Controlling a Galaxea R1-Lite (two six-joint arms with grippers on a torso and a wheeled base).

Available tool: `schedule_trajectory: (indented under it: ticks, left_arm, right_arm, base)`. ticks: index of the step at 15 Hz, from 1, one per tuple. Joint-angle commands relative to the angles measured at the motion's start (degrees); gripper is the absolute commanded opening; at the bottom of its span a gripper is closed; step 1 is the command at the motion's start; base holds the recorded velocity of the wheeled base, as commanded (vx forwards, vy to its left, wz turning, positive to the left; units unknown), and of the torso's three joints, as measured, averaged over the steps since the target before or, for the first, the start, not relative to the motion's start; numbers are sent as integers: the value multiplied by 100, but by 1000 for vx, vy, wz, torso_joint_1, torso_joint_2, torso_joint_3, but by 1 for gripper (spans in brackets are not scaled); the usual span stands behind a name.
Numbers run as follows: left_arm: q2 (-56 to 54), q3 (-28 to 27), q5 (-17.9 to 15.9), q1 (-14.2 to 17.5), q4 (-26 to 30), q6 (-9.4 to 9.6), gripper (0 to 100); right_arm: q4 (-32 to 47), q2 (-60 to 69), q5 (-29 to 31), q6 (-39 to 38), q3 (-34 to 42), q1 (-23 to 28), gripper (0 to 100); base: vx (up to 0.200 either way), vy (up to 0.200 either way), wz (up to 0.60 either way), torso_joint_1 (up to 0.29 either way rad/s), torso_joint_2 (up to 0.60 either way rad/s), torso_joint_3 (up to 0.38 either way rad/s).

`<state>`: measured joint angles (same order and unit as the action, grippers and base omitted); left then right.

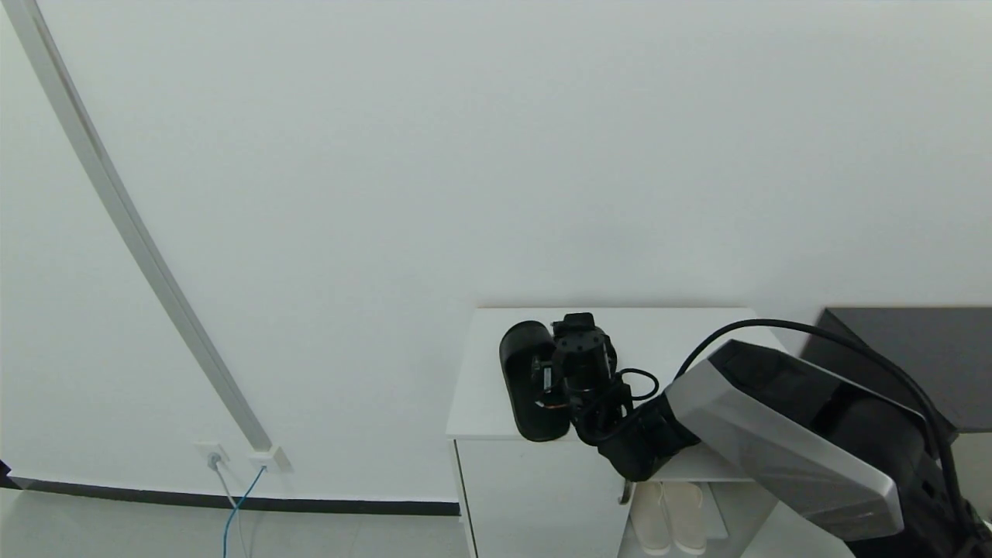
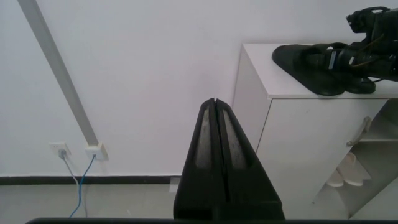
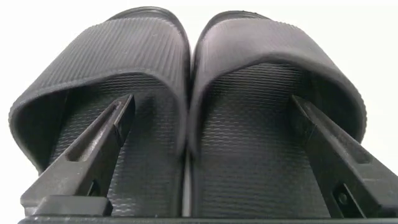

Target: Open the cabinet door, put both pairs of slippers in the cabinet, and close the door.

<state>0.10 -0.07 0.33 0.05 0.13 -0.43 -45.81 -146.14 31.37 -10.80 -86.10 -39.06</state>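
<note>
Arm, right: stretched forward over the top of the white cabinet [image 1: 480, 387], with the right gripper [image 1: 552, 381] at the black slippers [image 1: 521, 364].
Arm, left: off to the cabinet's left side, left gripper [image 2: 215, 109] pointing at the wall.
Surroundings: white slippers [image 1: 668, 518] side by side on a shelf in the open right compartment; wall socket [image 1: 211, 453] and blue cable [image 1: 236, 504] near the floor, well apart from the cabinet.
Right gripper: fingers [image 3: 99, 146] spread wide, one under each slipper's strap; no squeeze visible.
Left gripper: fingers pressed together, holding nothing.
Black slippers: pair touching side by side on the cabinet top, near its front edge.
</note>
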Motion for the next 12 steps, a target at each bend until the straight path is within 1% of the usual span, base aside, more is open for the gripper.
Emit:
schedule_trajectory:
  ticks: [1, 8, 10, 12]
  left_arm:
    - [-1, -1, 2, 4, -5, -1, 0]
    - [-1, 7, 2, 4, 4, -1, 0]
    - [-1, 7, 2, 4, 4, -1, 0]
    - [-1, 7, 2, 4, 4, -10, 0]
  right_arm:
    - [20, -152, -8, -1, -196, 21, 0]
    - [20, -46, -17, 8, -214, 47, 0]
    - [-7, 534, -43, 25, 261, 12, 0]
    - [-15, 1387, -219, 69, 1052, -93, 0]
  base:
    - [0, 0, 0, 0, 0, 0]
    - [0, 0, 0, 0, 0, 0]
    - [0, 0, 0, 0, 0, 0]
    - [0, 0, 0, 0, 0, 0]
